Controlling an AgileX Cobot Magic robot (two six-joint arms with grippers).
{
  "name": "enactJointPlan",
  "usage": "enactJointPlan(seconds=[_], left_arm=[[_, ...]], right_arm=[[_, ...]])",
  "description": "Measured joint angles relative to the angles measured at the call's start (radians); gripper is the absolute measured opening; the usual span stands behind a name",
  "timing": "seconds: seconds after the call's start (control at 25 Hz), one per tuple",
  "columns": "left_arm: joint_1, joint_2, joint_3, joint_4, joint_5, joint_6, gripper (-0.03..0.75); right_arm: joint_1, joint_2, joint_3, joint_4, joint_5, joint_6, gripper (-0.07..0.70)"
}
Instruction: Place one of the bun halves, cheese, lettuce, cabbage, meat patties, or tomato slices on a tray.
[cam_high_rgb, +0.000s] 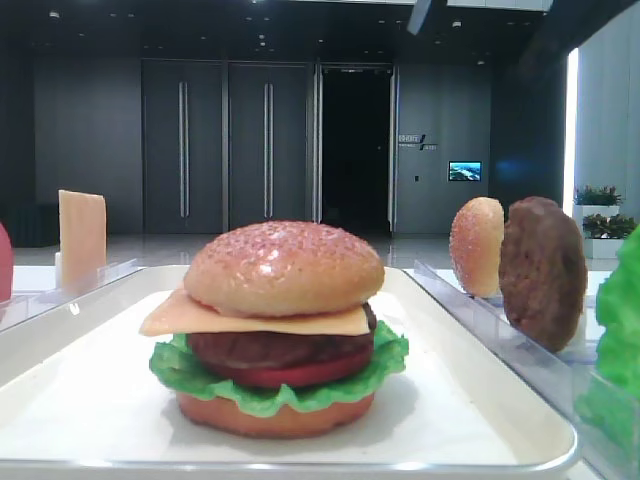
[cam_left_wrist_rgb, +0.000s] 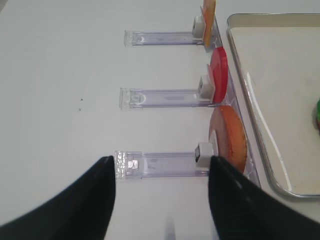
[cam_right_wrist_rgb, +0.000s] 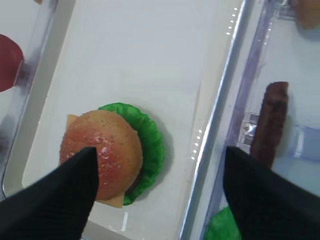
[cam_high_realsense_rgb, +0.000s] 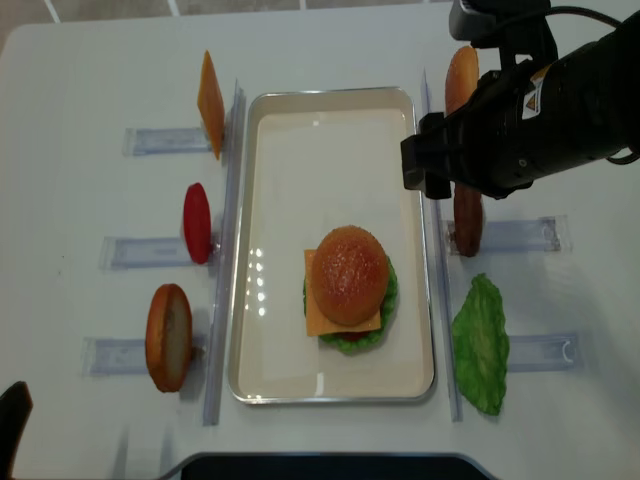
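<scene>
We're looking down on the white tray (cam_high_realsense_rgb: 330, 130) in the middle of the table, and the sesame bun top (cam_high_realsense_rgb: 348, 273) sits on it towards the near end, crowning a full stack. From the low front view we can read the layers: cheese (cam_high_rgb: 200, 318) poking out on the left, patty (cam_high_rgb: 280, 348) under it, a red tomato slice (cam_high_rgb: 290, 375), frilly lettuce (cam_high_rgb: 385, 355), and the flat bun bottom (cam_high_rgb: 270, 415) on the tray floor. The right gripper (cam_right_wrist_rgb: 159, 150) hangs above the tray with its jaws spread wide and nothing between them. Both fingers are by the tray's right rim, well clear of the bun top, and whether either touches anything we can't tell. The left gripper (cam_left_wrist_rgb: 161, 162) is off to the left over bare table beside the clear racks (cam_left_wrist_rgb: 165, 165), also spread and empty. To our eye the bun top looks placed, so the job now is to stay clear. We'd want a straight lift, jaws kept wide, with no sideways drift back towards the dome, because that stack is tall and could topple at a nudge. The way out matters too: the spare patty (cam_high_realsense_rgb: 466, 220) stands on edge in the rack just right of the tray, with the loose lettuce leaf (cam_high_realsense_rgb: 481, 345) nearer along that side. A low swing to the right could clip either one.
</scene>
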Motion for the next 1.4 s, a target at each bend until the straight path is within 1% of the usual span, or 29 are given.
enactJointPlan(seconds=[0.16, 0.28, 0.4, 0.64, 1.12, 1.28, 1.4], left_arm=[[0.000, 0.000, 0.000, 0.000, 0.000, 0.000, 0.454], [0.000, 0.000, 0.000, 0.000, 0.000, 0.000, 0.454], [0.000, 0.000, 0.000, 0.000, 0.000, 0.000, 0.454], [0.000, 0.000, 0.000, 0.000, 0.000, 0.000, 0.454], [0.000, 0.000, 0.000, 0.000, 0.000, 0.000, 0.454], [0.000, 0.000, 0.000, 0.000, 0.000, 0.000, 0.454], [0.000, 0.000, 0.000, 0.000, 0.000, 0.000, 0.454]], right_arm=[[-0.067, -0.002, -0.013, -0.029, 0.074, 0.011, 0.526], [-0.140, -0.003, -0.013, -0.038, 0.132, -0.005, 0.526], [-0.212, -0.012, -0.013, -0.043, 0.171, -0.030, 0.526], [-0.349, -0.014, -0.013, -0.044, 0.227, -0.080, 0.526], [-0.589, -0.014, -0.013, -0.044, 0.281, -0.165, 0.526], [-0.647, -0.014, -0.013, -0.044, 0.295, -0.204, 0.526], [-0.672, -0.014, -0.013, -0.045, 0.299, -0.233, 0.526]])
